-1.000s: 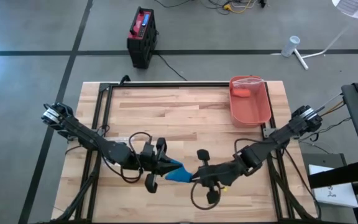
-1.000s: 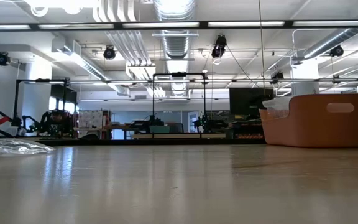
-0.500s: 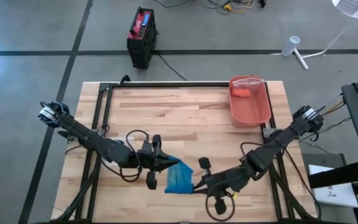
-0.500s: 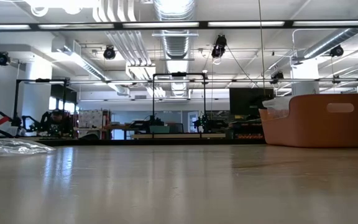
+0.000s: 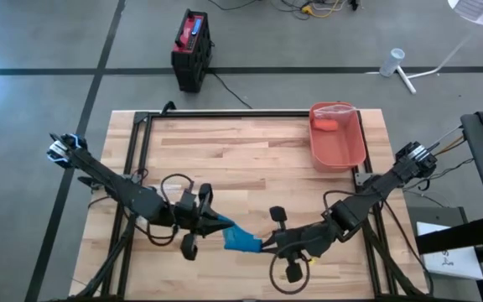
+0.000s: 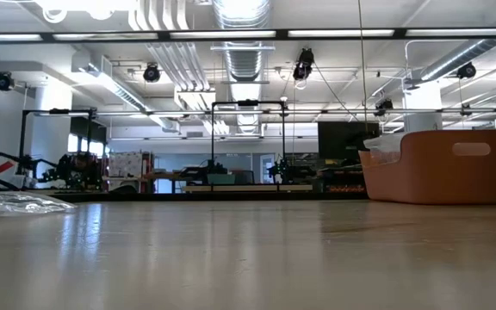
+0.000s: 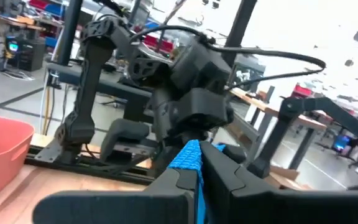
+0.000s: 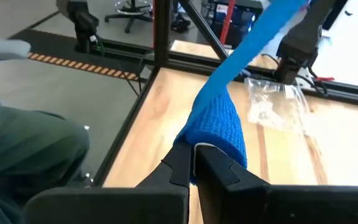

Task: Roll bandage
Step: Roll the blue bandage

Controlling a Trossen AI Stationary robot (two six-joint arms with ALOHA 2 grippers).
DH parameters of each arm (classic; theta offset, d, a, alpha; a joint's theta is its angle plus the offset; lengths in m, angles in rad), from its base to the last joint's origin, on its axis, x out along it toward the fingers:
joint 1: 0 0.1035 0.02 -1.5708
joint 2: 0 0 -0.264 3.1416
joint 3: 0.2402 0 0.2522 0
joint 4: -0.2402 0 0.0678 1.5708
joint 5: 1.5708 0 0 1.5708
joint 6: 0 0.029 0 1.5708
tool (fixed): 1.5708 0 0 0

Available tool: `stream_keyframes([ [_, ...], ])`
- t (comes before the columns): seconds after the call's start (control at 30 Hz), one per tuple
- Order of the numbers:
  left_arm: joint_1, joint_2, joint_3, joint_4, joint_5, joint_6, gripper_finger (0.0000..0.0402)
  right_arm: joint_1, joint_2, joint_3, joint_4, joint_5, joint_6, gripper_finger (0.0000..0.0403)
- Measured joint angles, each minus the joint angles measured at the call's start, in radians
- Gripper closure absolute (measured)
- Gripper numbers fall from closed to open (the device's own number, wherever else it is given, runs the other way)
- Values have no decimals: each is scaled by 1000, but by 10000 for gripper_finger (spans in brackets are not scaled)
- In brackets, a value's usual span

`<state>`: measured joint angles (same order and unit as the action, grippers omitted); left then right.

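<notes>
A blue bandage (image 5: 241, 241) hangs between my two grippers near the table's near edge, at the middle. My left gripper (image 5: 221, 223) is shut on its strip end. My right gripper (image 5: 265, 244) is shut on its thicker, wound part (image 8: 219, 124). In the right wrist view a flat strip (image 8: 253, 37) runs from the wound part up to my left gripper (image 8: 294, 40). The low view shows neither gripper nor the bandage. My left gripper pinches the bandage's strip end (image 7: 191, 162) between its two fingers, coming level from the table's left. The strip runs straight on toward my right gripper. My right gripper pinches the wound blue bundle at its lower edge (image 8: 211, 144) between its two fingers, coming slanted downward from the table's right. The bundle stands above the fingertips. The strip leaves it drawn straight toward my left gripper and looks clear of the table.
An orange bin (image 5: 338, 138) stands at the table's far right, also in the low view (image 6: 437, 168). A clear plastic wrapper (image 8: 272, 102) lies on the wood left of the grippers; it also shows in the low view (image 6: 15, 202). Bare wood lies between.
My left gripper has drawn back a little toward the table's left edge, still holding the strip. The bandage spread out broad between the grippers half a second ago and is now narrower and bunched. My right gripper dipped toward the near edge, then came partly back.
</notes>
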<state>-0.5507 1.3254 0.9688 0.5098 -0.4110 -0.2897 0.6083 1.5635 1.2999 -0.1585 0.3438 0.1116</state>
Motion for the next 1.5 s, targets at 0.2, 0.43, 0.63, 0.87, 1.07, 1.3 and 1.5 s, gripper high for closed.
stream_keyframes([
  [0.2,-16,-26,0,-74,-54,-18,401,0,0,0,23,6,-18,400],
  [0.43,-65,-30,36,-77,-52,-31,402,-9,0,0,-53,94,35,400],
  [0.63,-121,-30,85,-94,-53,43,402,-35,2,0,-45,124,70,400],
  [0.87,-124,-30,84,-201,-152,-2,402,-41,2,0,-20,190,75,400],
  [1.07,-116,-33,83,-213,-223,29,402,-41,3,0,-15,84,72,400],
  [1.3,-74,-33,83,-222,-252,43,402,-42,4,0,36,-45,31,400],
  [1.5,-60,-37,82,-255,-255,23,402,-22,4,0,77,-85,-8,400],
])
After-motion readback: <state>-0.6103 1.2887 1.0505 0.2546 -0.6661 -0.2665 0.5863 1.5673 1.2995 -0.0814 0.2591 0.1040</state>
